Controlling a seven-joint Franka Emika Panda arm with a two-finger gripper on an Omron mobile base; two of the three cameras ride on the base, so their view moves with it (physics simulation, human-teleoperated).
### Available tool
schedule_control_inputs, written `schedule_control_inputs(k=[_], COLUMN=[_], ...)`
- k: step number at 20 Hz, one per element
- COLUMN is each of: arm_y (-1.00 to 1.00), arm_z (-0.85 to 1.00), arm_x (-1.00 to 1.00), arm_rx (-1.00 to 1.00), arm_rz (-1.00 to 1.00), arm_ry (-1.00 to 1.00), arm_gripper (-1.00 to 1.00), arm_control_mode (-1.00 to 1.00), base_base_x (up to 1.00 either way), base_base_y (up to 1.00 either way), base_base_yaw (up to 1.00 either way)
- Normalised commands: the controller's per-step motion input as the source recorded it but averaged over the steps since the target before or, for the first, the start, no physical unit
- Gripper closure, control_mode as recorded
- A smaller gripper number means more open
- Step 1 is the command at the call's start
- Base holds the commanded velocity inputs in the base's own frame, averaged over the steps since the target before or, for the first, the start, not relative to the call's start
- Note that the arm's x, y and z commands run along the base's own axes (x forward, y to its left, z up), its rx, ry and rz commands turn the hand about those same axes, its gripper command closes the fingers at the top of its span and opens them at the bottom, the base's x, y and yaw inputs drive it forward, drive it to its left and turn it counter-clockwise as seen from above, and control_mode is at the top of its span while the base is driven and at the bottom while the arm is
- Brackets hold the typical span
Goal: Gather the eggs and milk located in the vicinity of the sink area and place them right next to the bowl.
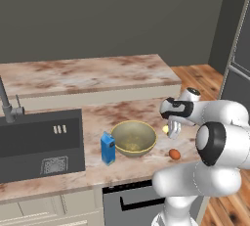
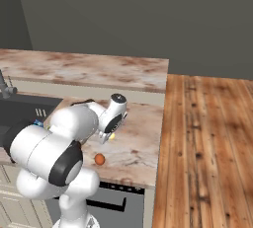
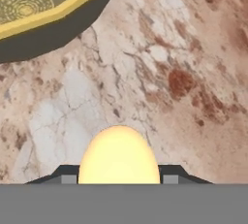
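You've got the gripper (image 3: 118, 182) clamped on the cream egg (image 3: 118, 156), low over the counter (image 3: 160, 82) just right of the bowl (image 3: 46, 12). Move left, closer to the bowl, then lower, release gently so it doesn't roll. Brown egg (image 1: 174, 154) sits near the bowl's front right; milk (image 1: 108, 147) touches its left.

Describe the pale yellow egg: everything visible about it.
The pale egg is a smooth, cream-yellow oval, unmarked and matte. In the hand view it sits between the tool's two dark fingertips, its rounded end pointing away over the marbled counter, with the bowl just beyond. From the left base view it shows as a small yellow spot beside the tool, right of the bowl's rim. Whether it rests on the counter or is lifted cannot be told.
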Motion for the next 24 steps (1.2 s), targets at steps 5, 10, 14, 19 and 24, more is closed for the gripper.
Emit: schedule_control_inputs(k=[5, 10, 14, 19, 24], arm_y=[0.11, 0.25, 0.29, 0.1, 0.06], arm_z=[0.0, 0.0, 0.0, -0.02, -0.08], arm_x=[0.15, 0.17, 0.24, 0.2, 0.03], arm_rx=[0.01, 0.0, 0.0, 0.0, 0.0], arm_rz=[0.19, 0.11, 0.06, 0.04, 0.05], arm_ry=[-0.1, -0.05, 0.0, 0.0, 0.0], arm_gripper=[1.0, 1.0, 1.0, 1.0, 1.0], arm_control_mode=[-1.0, -1.0, -1.0, -1.0, -1.0], base_base_x=[0.0, 0.0, 0.0, 0.0, 0.0], base_base_y=[0.0, 0.0, 0.0, 0.0, 0.0], base_base_yaw=[0.0, 0.0, 0.0, 0.0, 0.0])
